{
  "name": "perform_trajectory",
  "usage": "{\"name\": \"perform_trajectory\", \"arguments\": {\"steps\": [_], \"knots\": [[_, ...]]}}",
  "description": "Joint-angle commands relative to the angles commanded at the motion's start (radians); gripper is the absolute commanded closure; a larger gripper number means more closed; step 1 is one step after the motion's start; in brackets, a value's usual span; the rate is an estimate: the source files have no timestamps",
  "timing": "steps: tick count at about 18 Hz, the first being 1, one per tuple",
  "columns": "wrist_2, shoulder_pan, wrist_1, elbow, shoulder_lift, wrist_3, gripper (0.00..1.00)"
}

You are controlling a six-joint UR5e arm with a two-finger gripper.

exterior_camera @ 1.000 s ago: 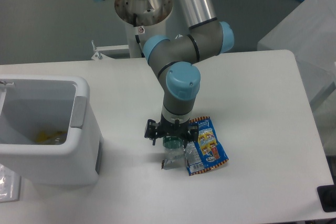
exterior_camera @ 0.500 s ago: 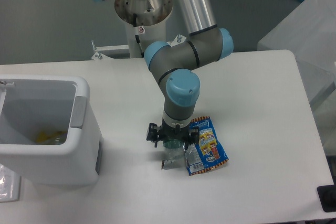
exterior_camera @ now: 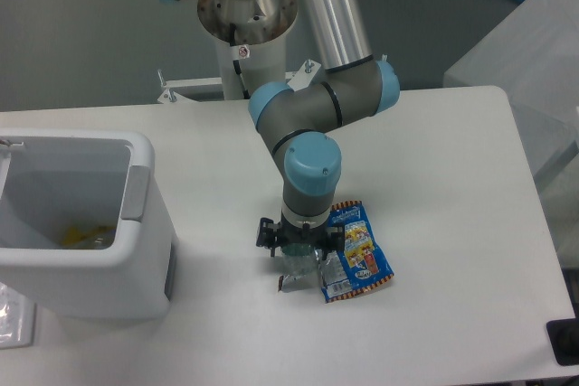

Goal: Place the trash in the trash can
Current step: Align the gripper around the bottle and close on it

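1. The claw [exterior_camera: 297, 243] points straight down over the crushed clear bottle [exterior_camera: 296, 267], which lies on the white bench [exterior_camera: 452, 178] near the middle of its front half. From above is the sensible approach, since the bottle lies flat and low.
2. The claw's black fingers stand either side of the bottle's upper end, where a bit of green shows. They are still open, not pressed onto it.
3. The blue snack wrapper [exterior_camera: 360, 252] lies just beside the bottle on the side toward the bench's right edge, touching or slightly overlapping it. That crowding probably explains why the claw sits on the bottle's free upper end, not its middle.
4. A small silvery scrap [exterior_camera: 286, 283] seems to lie at the bottle's lower end, toward the front edge, though it is too small to be sure.
5. The trash can [exterior_camera: 136, 223] stands at the left edge of the bench, well apart from the pile, open at the top, with something yellowish already in it.
6. By my judgement the step in hand is gripping the bottle; none of these three pieces is in the can yet.
7. A crushed bottle is light and springy, so a shallow pinch might slip or drag the wrapper along.
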Motion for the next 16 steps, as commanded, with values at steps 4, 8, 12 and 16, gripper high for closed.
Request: {"name": "perform_trajectory", "arguments": {"steps": [4,8,12,16], "knots": [[0.002,0.0,0.0,-0.002,-0.003,0.0,0.09],[0.026,-0.002,0.0,-0.003,-0.003,0.002,0.16],[0.028,-0.006,0.0,-0.005,-0.003,0.005,0.19],[0.028,-0.006,0.0,-0.005,-0.003,0.006,0.25]]}}
